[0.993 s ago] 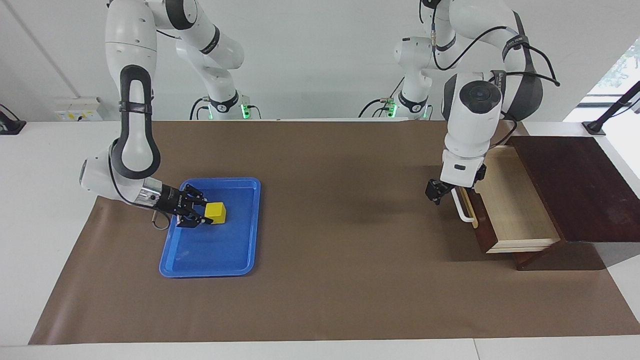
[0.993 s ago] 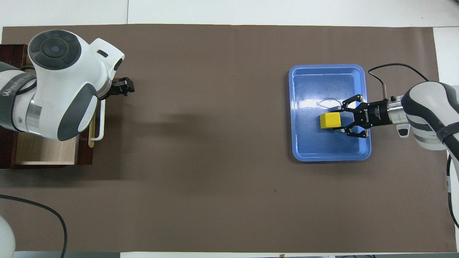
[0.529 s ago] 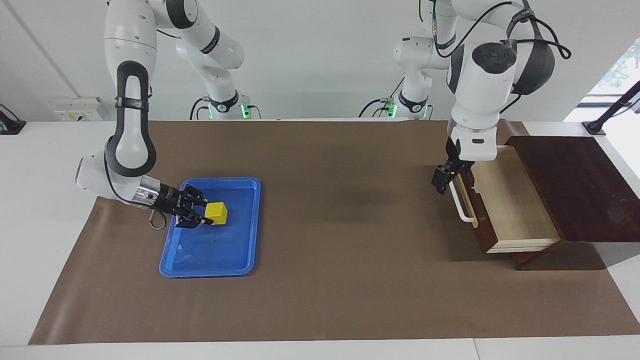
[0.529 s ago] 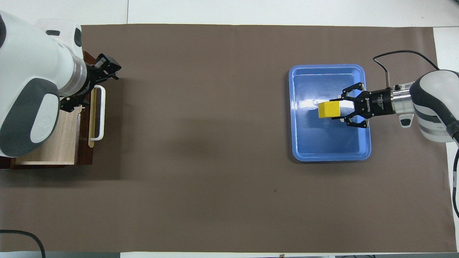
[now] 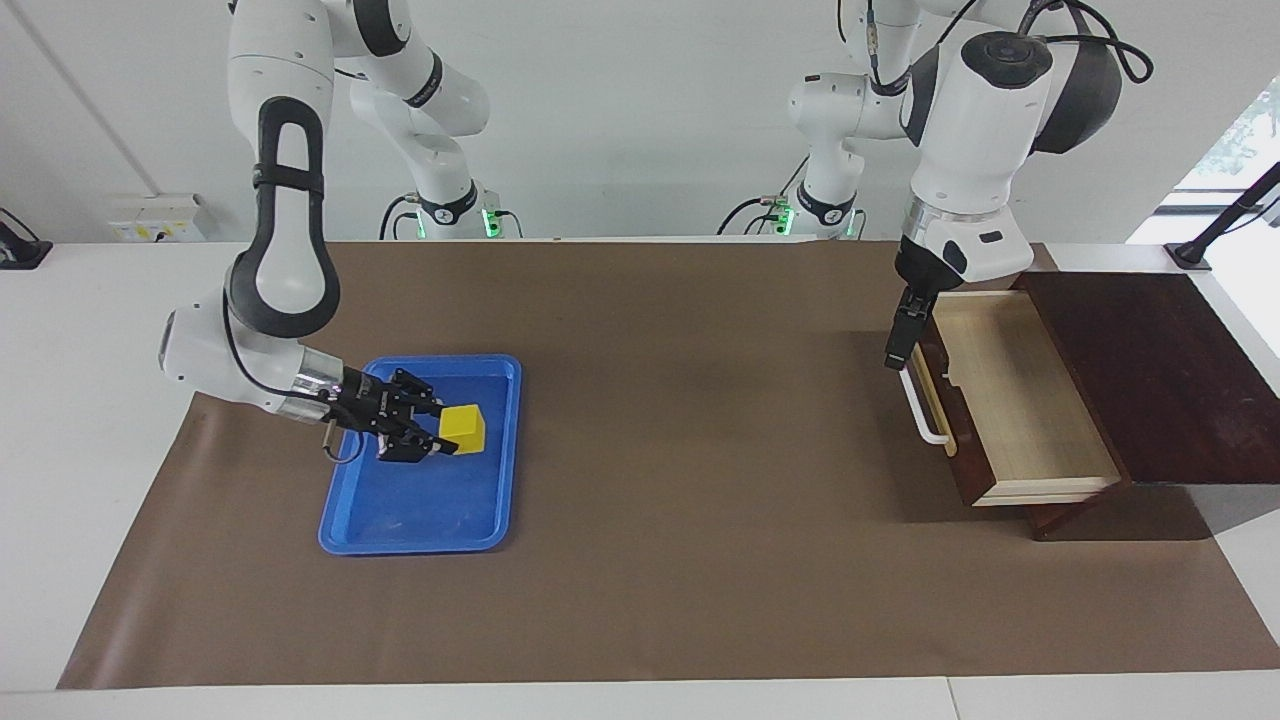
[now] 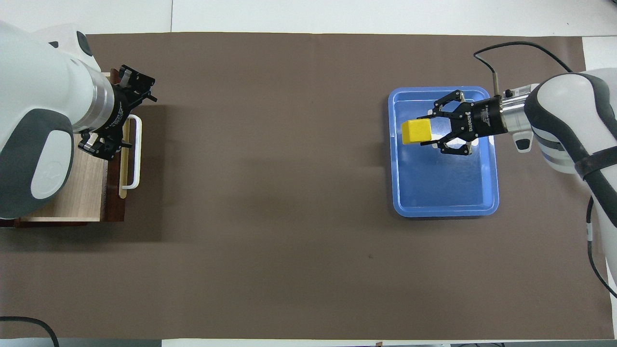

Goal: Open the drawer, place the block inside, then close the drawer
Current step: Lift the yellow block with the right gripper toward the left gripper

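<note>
A brown paper-like mat (image 5: 680,560) covers most of a white table (image 5: 70,330) set against a plain pale wall, where a white socket box (image 5: 155,218) is mounted near the right arm's end and bright daylight shows at the left arm's end. Two white Franka arms stand on bases lit with green lights.

The right gripper (image 5: 432,433) hangs low over the flat blue plastic tray (image 6: 446,205), its black fingers clamped on the small bright yellow cube block (image 5: 463,429); in the overhead view the right gripper (image 6: 430,129) holds the block (image 6: 417,131) over the tray's half farther from the robots. The block appears lifted clear of the tray floor, though neither view settles this.

At the left arm's end of the table, the wide shallow drawer (image 5: 1010,400) of the dark brown wooden box (image 5: 1150,370) stands pulled out, its pale light-wood interior exposed. The drawer's white bar handle (image 5: 922,408) sits on a tan strip facing the middle of the table. The left gripper (image 5: 897,343) hangs over the drawer's front edge, at the handle's end farther from the robots. Seen from overhead, the left gripper (image 6: 115,118) shows its fingers spread wide apart and holding nothing.
</note>
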Robot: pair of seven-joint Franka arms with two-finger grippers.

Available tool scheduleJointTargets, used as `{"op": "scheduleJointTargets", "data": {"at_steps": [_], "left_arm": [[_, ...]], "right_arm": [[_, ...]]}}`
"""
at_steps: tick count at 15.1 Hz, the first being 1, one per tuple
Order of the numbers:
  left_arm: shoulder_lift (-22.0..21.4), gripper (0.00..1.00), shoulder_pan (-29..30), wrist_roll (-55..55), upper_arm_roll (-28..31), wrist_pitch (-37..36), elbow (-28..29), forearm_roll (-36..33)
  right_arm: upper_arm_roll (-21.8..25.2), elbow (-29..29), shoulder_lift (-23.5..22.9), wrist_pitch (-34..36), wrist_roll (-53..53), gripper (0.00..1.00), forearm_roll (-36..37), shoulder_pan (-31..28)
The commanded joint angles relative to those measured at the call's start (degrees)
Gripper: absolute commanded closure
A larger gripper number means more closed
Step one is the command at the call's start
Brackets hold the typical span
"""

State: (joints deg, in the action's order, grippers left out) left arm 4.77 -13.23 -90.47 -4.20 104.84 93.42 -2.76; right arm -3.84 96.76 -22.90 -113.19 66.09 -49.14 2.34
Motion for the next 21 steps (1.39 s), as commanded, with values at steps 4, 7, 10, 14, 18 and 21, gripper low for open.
{"op": "scheduleJointTargets", "data": {"at_steps": [4, 7, 10, 14, 18, 21], "left_arm": [[6.0, 0.0, -5.1, -23.0, 0.5, -8.6, -7.4, 3.6], [14.3, 0.0, -8.5, -31.0, 0.8, -11.9, -17.0, 3.6], [15.7, 0.0, -9.7, -33.7, 0.9, -7.7, -16.4, 3.3], [16.4, 0.0, -13.0, -37.3, 0.9, -4.3, -14.9, 3.3], [20.1, 0.0, -17.1, -42.0, 1.0, -2.4, -15.4, 0.7], [20.0, 0.0, -18.1, -42.9, 0.9, 0.4, -14.9, 0.6]], "right_arm": [[0.1, -3.0, -1.4, -6.2, 12.1, 1.0, -1.3, 11.1], [0.1, -3.0, -1.4, -8.5, 14.8, 1.0, -1.2, 14.8], [0.1, -2.8, -1.4, -10.3, 14.5, 1.0, -0.8, 16.6], [0.1, -2.9, -1.6, -11.8, 14.7, 1.0, -1.2, 18.1], [0.1, -2.9, -1.8, -13.0, 15.3, 1.0, -1.4, 19.7], [0.0, -2.8, -1.9, -14.2, 15.6, 1.0, -1.4, 19.9]]}}
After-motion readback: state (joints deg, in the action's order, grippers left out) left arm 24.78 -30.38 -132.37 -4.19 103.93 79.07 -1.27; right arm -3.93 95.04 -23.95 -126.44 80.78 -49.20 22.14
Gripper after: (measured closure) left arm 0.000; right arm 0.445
